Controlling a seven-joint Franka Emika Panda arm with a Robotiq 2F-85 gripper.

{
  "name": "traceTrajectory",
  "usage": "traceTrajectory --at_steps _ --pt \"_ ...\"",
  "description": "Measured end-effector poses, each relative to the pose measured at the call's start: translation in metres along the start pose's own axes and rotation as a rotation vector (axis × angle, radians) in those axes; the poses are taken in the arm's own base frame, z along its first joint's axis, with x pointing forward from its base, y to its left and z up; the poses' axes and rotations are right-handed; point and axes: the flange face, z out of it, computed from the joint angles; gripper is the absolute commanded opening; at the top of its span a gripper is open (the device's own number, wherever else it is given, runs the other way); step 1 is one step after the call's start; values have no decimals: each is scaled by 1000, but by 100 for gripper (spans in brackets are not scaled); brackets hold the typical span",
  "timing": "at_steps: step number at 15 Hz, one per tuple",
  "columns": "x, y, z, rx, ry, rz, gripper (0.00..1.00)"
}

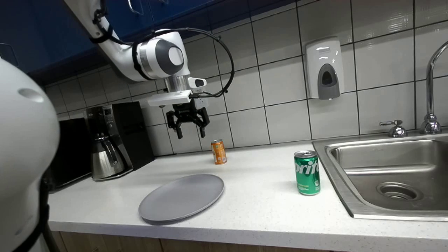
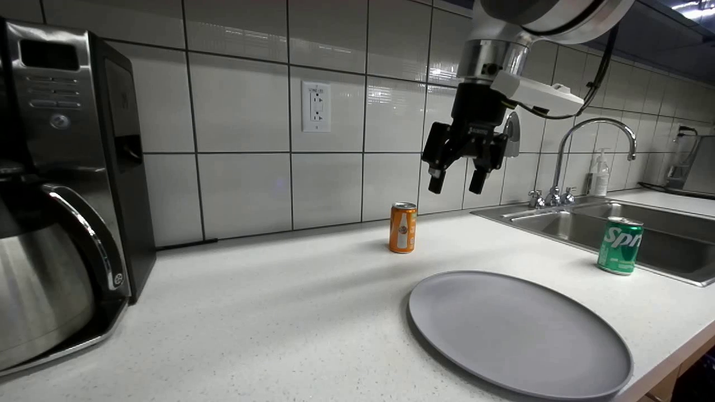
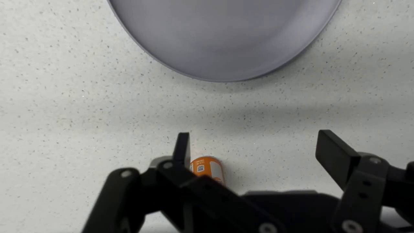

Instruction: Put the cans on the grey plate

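The orange can (image 1: 219, 153) stands upright on the counter near the tiled wall, also in an exterior view (image 2: 403, 229). In the wrist view only its upper part (image 3: 207, 166) shows beside the left finger; the rest is hidden behind the gripper. The green can (image 1: 307, 175) stands upright beside the sink, also in an exterior view (image 2: 619, 248); it is out of the wrist view. The grey plate (image 1: 182, 197) lies flat near the counter's front edge, bare, also in the wrist view (image 3: 223, 42). My gripper (image 1: 191, 135) is open and empty, above the counter near the orange can (image 2: 403, 229).
A coffee maker (image 1: 129, 129) with a steel pot (image 1: 106, 161) stands at the plate's far side from the sink. The steel sink (image 1: 336, 175) with its faucet (image 1: 430, 98) is beside the green can. A soap dispenser (image 1: 323, 68) hangs on the tiled wall (image 1: 280, 80) behind.
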Motion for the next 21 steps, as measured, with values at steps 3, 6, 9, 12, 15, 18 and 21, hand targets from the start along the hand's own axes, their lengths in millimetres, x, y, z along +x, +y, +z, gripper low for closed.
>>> traceTrajectory --at_steps 3,6,9,12,15,18,21 --pt "11 9 12 -2 -6 18 100" --pt "22 15 22 -4 -14 26 100" --pt "34 18 33 -4 -21 32 100" --pt "46 23 45 -6 -27 40 100" --pt "57 28 56 -7 -33 48 100" --pt "69 31 65 -8 -34 52 100" --pt "82 33 73 -8 -31 53 100"
